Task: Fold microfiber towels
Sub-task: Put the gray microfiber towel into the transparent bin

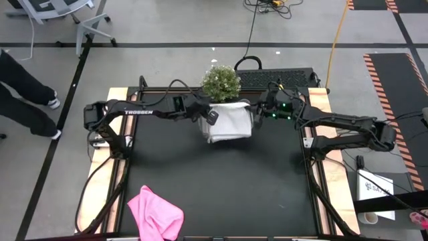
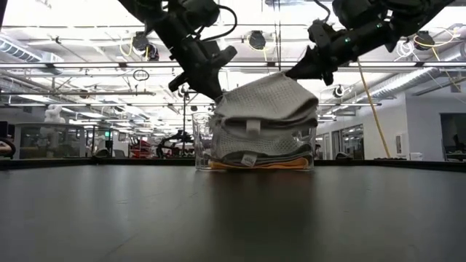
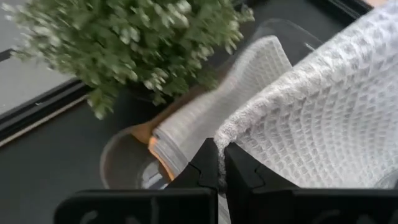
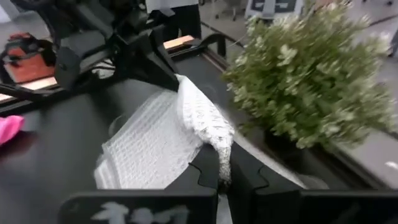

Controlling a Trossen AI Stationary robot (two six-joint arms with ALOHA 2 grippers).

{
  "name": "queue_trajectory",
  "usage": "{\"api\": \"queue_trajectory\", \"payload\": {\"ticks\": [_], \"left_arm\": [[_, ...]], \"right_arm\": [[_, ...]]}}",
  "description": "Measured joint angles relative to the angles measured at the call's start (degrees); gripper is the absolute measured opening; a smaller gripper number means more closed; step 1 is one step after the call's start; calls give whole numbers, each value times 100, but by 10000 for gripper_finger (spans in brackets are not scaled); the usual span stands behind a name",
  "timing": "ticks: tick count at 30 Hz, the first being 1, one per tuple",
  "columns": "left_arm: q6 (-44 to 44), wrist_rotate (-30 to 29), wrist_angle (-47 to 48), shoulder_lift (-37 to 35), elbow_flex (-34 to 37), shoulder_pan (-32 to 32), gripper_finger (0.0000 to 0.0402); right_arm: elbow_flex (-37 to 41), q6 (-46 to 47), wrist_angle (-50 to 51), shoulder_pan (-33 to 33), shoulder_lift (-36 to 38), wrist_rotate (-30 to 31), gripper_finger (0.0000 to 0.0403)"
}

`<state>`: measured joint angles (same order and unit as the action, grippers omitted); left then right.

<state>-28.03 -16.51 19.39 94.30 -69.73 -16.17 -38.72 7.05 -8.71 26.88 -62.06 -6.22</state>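
Towel work is happening at upper centre of the high view: both arms are meeting over the clear tub (image 2: 255, 149), which is sitting on the black worktop (image 1: 221, 187) just below the potted plant (image 1: 221, 82).

Left hand (image 1: 209, 119) is reaching in from frame left; its fingers (image 3: 205, 165) are pressed together, pinching the edge of a light grey towel (image 1: 229, 124). Right hand (image 1: 257, 115) is coming in from frame right w/ fingers (image 4: 208, 171) also pressed together, pinching a bunched corner of the same grey towel.

In the low view, centre frame, that grey towel is hanging as a draped mound between the 2 hands, its underside sitting on the stack in the tub. The stack is showing another grey towel (image 2: 255, 149) w/ an orange-yellow towel (image 2: 255, 165) at the very bottom. Left wrist view is also showing the orange edge under a folded grey layer inside the tub.

Pink towel (image 1: 155, 213) is lying crumpled at lower left of the high view, on the worktop near its front edge, well apart from both hands.

Person's legs (image 1: 23, 94) are standing on the floor at far left of the high view, off the worktop.
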Motion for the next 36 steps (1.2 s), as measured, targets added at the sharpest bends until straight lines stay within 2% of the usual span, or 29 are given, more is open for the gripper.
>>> {"api": "queue_trajectory", "payload": {"ticks": [8,16,20,27,36], "left_arm": [[195,85,-24,-2,-13,-237,7],[199,53,133,105,2,-283,7],[95,101,242,308,-2,-281,17],[54,267,188,636,-2,-212,5],[82,31,138,671,-2,-246,32]], "right_arm": [[-20,-396,462,305,-156,11,0],[-24,-623,-69,423,-796,16,0],[-23,-725,-46,424,-1043,5,0],[-22,-918,14,495,-1290,20,3],[-22,-955,-6,530,-1394,23,5]]}}
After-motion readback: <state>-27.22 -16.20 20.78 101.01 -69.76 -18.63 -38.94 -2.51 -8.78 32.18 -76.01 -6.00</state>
